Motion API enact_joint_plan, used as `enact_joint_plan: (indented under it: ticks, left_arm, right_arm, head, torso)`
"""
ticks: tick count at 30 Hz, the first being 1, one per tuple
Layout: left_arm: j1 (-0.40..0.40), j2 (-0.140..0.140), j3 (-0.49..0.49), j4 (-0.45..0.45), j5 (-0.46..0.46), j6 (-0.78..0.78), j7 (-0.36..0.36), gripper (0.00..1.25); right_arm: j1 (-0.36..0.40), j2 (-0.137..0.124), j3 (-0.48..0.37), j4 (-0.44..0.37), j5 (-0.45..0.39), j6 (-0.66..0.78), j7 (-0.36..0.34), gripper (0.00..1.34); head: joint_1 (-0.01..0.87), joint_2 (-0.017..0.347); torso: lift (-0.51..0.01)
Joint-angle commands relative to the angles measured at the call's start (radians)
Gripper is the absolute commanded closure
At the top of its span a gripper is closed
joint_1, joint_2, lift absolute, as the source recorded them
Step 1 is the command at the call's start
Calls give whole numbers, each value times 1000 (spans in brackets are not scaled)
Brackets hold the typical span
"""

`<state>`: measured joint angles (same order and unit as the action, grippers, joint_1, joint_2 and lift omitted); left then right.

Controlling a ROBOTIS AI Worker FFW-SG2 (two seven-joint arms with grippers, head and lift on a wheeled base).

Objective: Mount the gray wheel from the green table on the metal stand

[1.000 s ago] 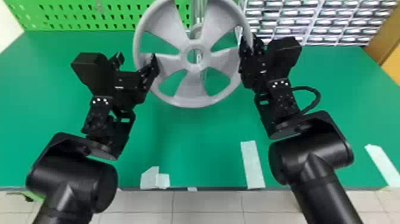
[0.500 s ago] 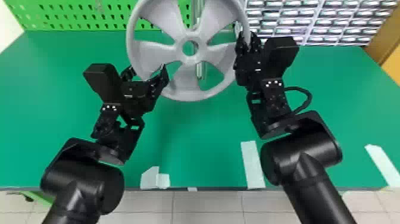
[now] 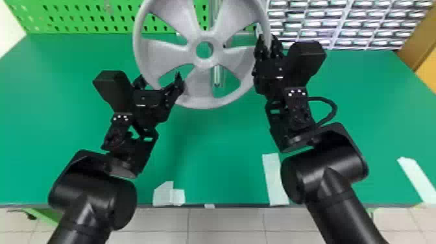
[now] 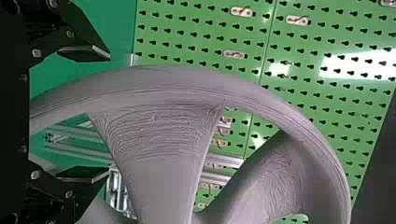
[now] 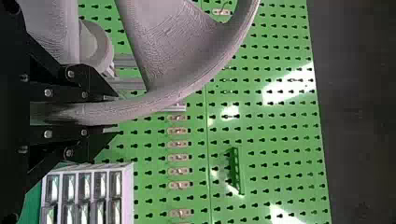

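The gray wheel [image 3: 201, 92] is held up above the green table, its hub in front of the metal stand [image 3: 217, 79], whose post shows through the openings. I cannot tell whether hub and stand touch. My right gripper [image 3: 268, 43] is closed on the rim's right side; in the right wrist view the right gripper [image 5: 113, 115] pinches that rim between both fingers. At the lower left of the wheel is my left gripper [image 3: 159, 80], fingers spread on either side of the rim. In the left wrist view, the rim passes through the wide gap of the left gripper [image 4: 105, 114].
Behind the table [image 3: 220, 139] stands a green pegboard [image 3: 94, 16]. A rack of small drawers [image 3: 344, 24] is at the back right, beyond the right gripper. Pale tape strips [image 3: 275, 180] lie along the table's front edge.
The wheel has shifted slightly left and farther back, along with my right gripper. My left gripper has moved down, around to the wheel's lower left, its fingers still apart.
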<state>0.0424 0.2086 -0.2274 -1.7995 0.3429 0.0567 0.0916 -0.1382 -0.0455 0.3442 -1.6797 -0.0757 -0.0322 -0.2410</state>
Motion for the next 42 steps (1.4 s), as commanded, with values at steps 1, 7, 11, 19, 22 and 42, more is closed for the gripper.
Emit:
enact_joint_plan:
  ticks: [1, 7, 11, 19, 22, 42]
  left_arm:
    - [-6, 0, 2, 17, 4, -11, -1, 389]
    - [-15, 0, 7, 45, 16, -32, -3, 389]
    - [-24, 0, 8, 58, 16, -41, -6, 421]
    - [-39, 0, 8, 92, 19, -63, -6, 527]
    - [-45, 0, 10, 108, 28, -80, -6, 527]
    - [-88, 0, -3, 154, 45, -94, -46, 760]
  right_arm:
    - [0, -1, -2, 0, -3, -3, 0, 1150]
    - [3, -1, -4, 0, -6, -11, 0, 1150]
    - [3, -2, -4, 0, -6, -11, 0, 1150]
    - [8, -5, 1, 0, -6, -11, 0, 1148]
    - [9, -5, 6, 0, -6, -11, 0, 1148]
    - [14, -7, 6, 0, -3, -20, 0, 1148]
  head:
    - [867, 52]
    - [867, 52]
    - [867, 52]
    - [867, 52]
    - [867, 52]
    - [867, 52]
  torso:
    - [-100]
    - [-100]
    - [-100]
    - [-100]
    - [-100]
    - [-100]
